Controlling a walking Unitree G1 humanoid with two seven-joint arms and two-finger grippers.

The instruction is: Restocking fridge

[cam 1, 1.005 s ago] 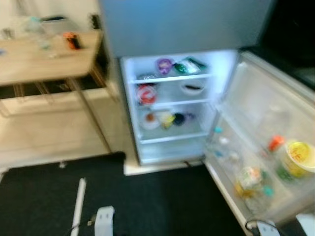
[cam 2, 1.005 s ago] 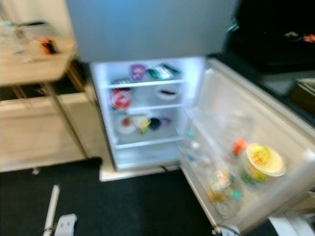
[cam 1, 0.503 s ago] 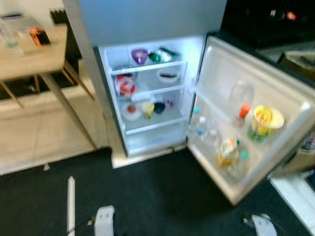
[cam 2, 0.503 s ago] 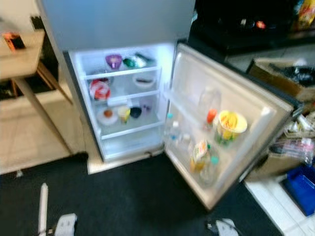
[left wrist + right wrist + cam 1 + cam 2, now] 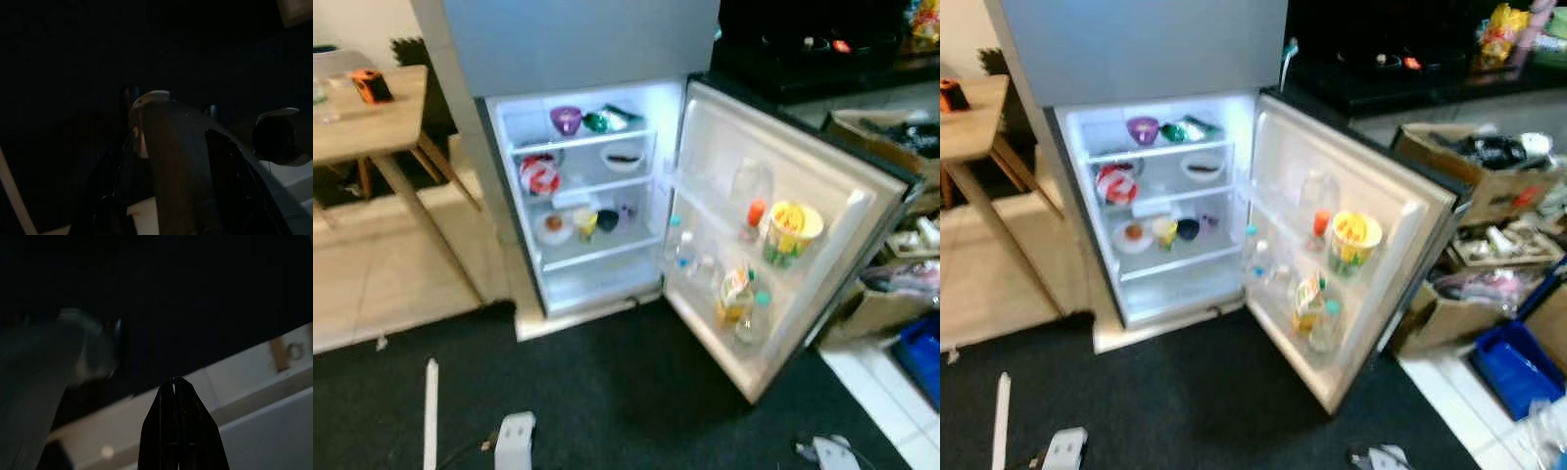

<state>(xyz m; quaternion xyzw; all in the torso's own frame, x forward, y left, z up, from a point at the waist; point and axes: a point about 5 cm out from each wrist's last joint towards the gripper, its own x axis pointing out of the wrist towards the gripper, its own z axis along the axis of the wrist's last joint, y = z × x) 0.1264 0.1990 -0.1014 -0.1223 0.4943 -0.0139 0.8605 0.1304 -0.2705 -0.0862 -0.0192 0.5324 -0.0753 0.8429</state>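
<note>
The fridge (image 5: 600, 277) stands ahead with its lower compartment lit and its door (image 5: 822, 186) swung open to the right. On the shelves sit a purple bowl (image 5: 566, 119), a green packet (image 5: 605, 119), a white bowl (image 5: 623, 157), a red-and-white pack (image 5: 538, 174) and a plate (image 5: 553, 225). The door racks hold a yellow cup (image 5: 790, 230), an orange-capped bottle (image 5: 755, 215) and small bottles (image 5: 683, 247). My right gripper (image 5: 173, 384) hangs low over the dark floor, shut with nothing in it. The left wrist view is very dark.
A wooden table (image 5: 362, 127) with an orange object (image 5: 370, 85) stands to the left. A black rug (image 5: 607, 392) lies before the fridge, with a white stick (image 5: 431, 411) on it. Cardboard boxes (image 5: 1489, 157) and a blue bin (image 5: 1518, 367) crowd the right side.
The camera has turned right: the fridge sits further left in the picture, and the boxes and blue bin have come into view. The fridge's contents have not moved.
</note>
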